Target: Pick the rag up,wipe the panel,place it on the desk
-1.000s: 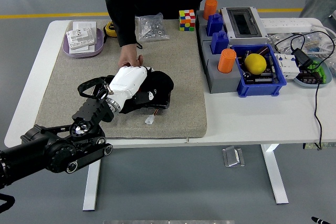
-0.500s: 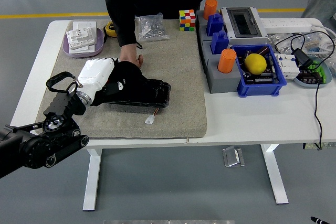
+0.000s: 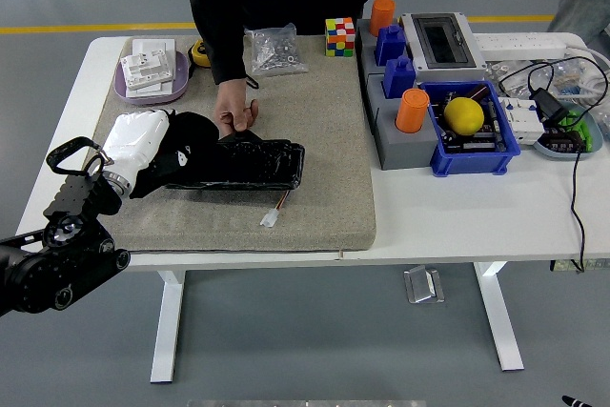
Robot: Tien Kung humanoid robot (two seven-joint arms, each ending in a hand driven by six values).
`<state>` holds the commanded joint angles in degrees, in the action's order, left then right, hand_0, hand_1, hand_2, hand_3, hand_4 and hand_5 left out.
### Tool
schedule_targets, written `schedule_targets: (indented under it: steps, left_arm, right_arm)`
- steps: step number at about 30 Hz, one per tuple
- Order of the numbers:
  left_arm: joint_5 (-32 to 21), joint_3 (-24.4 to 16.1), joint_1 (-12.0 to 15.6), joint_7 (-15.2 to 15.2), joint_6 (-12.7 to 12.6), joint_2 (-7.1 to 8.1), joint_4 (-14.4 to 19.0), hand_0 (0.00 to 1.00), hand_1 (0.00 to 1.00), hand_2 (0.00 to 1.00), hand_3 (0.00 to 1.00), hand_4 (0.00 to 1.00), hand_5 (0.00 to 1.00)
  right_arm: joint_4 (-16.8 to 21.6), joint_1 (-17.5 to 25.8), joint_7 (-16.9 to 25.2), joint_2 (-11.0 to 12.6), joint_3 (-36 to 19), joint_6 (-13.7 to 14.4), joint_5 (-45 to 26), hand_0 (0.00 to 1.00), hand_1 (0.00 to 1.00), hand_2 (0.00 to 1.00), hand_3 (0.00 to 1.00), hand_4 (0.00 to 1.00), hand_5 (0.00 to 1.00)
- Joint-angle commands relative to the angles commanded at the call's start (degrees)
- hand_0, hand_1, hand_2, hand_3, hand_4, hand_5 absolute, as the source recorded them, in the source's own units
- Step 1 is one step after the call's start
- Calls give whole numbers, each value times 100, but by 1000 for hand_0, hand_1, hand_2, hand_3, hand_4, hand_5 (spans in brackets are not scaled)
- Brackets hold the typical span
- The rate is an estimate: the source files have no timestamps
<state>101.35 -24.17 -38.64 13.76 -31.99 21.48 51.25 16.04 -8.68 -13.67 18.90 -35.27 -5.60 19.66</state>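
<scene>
The left hand [image 3: 143, 145], closed on the black rag [image 3: 181, 161], has swept leftward to the left end of the panel [image 3: 257, 164] (steadied by a person's hand [image 3: 233, 113]), so the wipe looks nearly finished.

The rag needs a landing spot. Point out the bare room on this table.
Free: the mat right of the panel, and the table in front of the blue bin. Crowded: the far edge and the right side.
</scene>
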Motion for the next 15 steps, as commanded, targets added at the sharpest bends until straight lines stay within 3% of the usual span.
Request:
schedule_targets:
  steps: [15]
  left_arm:
    - [92, -111, 84, 47, -10, 144, -17, 221, 105, 672, 637, 472, 111]
  right_arm:
    - [-1, 11, -4, 1, -9, -2, -3, 779, 650, 715, 637, 998, 562]
